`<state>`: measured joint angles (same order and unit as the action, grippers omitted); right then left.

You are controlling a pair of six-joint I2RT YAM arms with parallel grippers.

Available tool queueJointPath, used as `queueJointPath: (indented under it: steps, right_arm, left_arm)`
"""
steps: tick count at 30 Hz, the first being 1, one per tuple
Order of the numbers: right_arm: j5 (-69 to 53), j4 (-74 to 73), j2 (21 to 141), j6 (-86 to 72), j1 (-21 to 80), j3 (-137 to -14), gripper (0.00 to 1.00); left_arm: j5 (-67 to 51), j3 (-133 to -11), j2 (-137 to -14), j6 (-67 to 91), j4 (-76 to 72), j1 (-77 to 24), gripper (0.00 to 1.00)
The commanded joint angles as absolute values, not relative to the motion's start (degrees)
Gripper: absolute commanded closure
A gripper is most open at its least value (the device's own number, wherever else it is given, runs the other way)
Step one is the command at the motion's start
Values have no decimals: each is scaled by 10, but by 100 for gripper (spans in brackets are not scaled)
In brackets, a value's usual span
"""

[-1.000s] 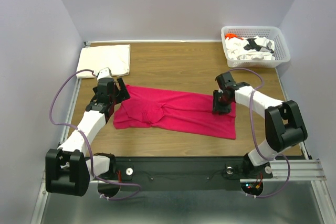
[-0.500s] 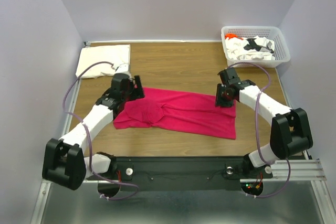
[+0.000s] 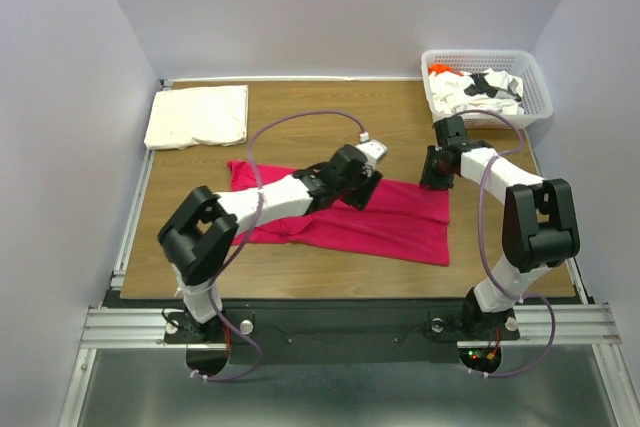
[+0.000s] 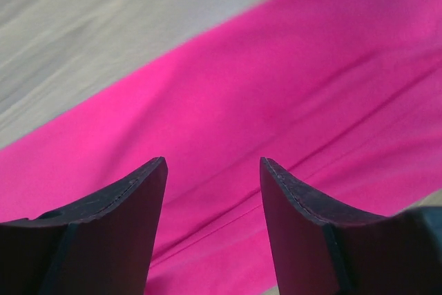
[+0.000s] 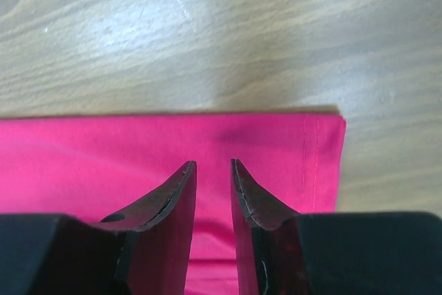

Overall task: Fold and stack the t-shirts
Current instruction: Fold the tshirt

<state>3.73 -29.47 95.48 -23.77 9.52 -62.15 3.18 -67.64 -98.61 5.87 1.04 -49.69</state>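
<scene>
No brand or label can be read anywhere. The black print on the crumpled white and orange t-shirts (image 3: 478, 90) is too small to make out. They're piled in a white lattice basket (image 3: 537, 97), just behind and outboard of the right pincer (image 5: 213, 163).

A wood-grain table (image 3: 330, 117) is boxed in by plain pale lavender walls (image 3: 330, 7).

The magenta t-shirt (image 3: 400, 222) is spread directly under both pincers. Its long axis runs left to right across the table, with the right end a bit nearer the bases. It's bunched at the left end and flat at the right.

The left pincer (image 4: 213, 164) is held over its middle, fingers well apart, nothing between them. The right pincer is parked at the far right corner by the stitched hem. Only a narrow gap is left there, and no cloth is seen pinched.

A folded cream t-shirt (image 3: 197, 115) is laid well behind and to the left of the left pincer.
</scene>
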Motion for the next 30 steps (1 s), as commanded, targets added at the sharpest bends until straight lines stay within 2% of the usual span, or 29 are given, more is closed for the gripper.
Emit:
queueJointPath:
  steps: [1,8,16,23,24,30]
  right_arm:
    - [5,-250,963,-234,84,-635,68]
    - [4,-239,971,-230,73,-628,68]
    - [3,-227,983,-233,58,-620,68]
    - [4,-218,993,-238,50,-606,69]
    - [5,-217,995,-239,47,-606,69]
    - [23,-202,1015,-249,31,-591,69]
  left_arm:
    - [30,-720,-1028,-25,13,-528,32]
    - [17,-758,-1080,-57,13,-548,36]
    - [-24,-758,-1126,-62,28,-554,51]
    - [-59,-737,-1143,-63,44,-555,60]
    - [-66,-730,-1143,-63,47,-555,64]
    - [-76,-699,-1129,-60,53,-555,66]
